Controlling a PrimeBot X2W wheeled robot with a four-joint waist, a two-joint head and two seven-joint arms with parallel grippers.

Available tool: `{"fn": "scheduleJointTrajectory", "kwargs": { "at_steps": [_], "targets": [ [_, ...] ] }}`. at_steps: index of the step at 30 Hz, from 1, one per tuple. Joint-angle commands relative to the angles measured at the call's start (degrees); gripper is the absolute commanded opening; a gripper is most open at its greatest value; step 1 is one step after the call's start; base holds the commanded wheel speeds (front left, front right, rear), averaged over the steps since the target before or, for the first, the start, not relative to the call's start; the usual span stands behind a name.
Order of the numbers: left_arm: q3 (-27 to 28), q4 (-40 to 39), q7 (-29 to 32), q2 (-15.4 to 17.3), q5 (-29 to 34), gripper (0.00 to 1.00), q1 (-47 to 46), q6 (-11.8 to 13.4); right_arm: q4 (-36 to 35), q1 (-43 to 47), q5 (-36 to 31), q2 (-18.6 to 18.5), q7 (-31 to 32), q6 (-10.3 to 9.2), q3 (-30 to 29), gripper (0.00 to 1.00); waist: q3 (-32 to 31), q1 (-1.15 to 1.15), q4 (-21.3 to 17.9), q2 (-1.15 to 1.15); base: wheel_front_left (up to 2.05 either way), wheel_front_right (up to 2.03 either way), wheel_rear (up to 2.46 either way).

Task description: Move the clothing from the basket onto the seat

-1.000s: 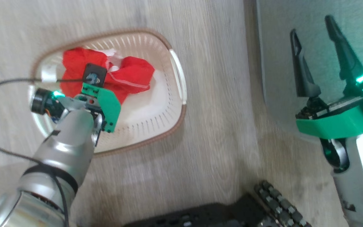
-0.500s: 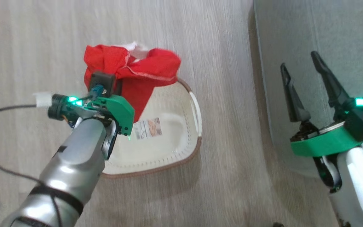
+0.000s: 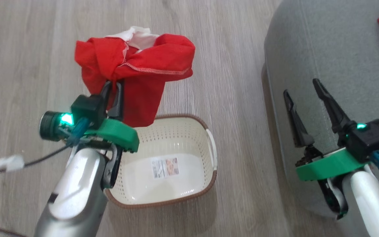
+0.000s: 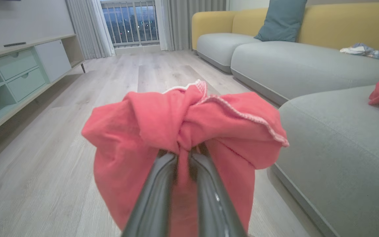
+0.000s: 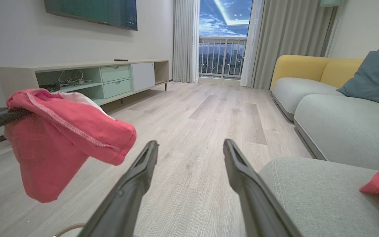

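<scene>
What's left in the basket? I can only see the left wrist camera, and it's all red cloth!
Observer: The head view shows the basket with just a paper label on its white floor.
Operator: Where's my other claw?
Observer: The right gripper hangs open over the seat, near its edge, holding nothing.
Operator: Is my cloth above the basket?
Observer: Barely. In the head view the clothing hangs from the left gripper, and just its lowest tip overlaps the basket's far-left rim.
</scene>
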Motion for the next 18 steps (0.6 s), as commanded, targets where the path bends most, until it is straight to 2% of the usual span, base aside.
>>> {"fn": "scheduleJointTrajectory", "kwargs": {
  "at_steps": [1,9,14,18],
  "targets": [
    [3.04,-3.49,-0.72,0.44,0.84,0.0,-0.69,-0.3,-1.63,0.24,-0.67,0.23,0.05,-0.02,0.85,1.0,-1.69,0.01,0.22,-0.01,0.0,0.0,0.0],
    [9.83,-18.01,-0.72,-2.01,4.98,0.0,6.15,-3.4,-1.64,1.62,-1.03,0.76,0.05,-0.02,1.43,1.0,-4.73,0.01,-0.44,-0.01,0.0,0.0,0.0],
    [11.47,-22.72,-0.72,-2.96,6.75,0.0,9.32,-5.19,-1.7,2.59,-1.08,1.24,0.05,-0.02,1.0,1.0,-6.02,0.01,-0.79,-0.01,0.0,0.0,0.0],
    [11.95,-23.73,-0.72,-3.52,7.08,0.0,11.85,-5.64,-1.64,3.73,-1.08,1.62,0.05,-0.02,0.39,1.0,-6.99,0.01,-0.76,-0.01,0.0,0.0,0.0]
  ]
}}
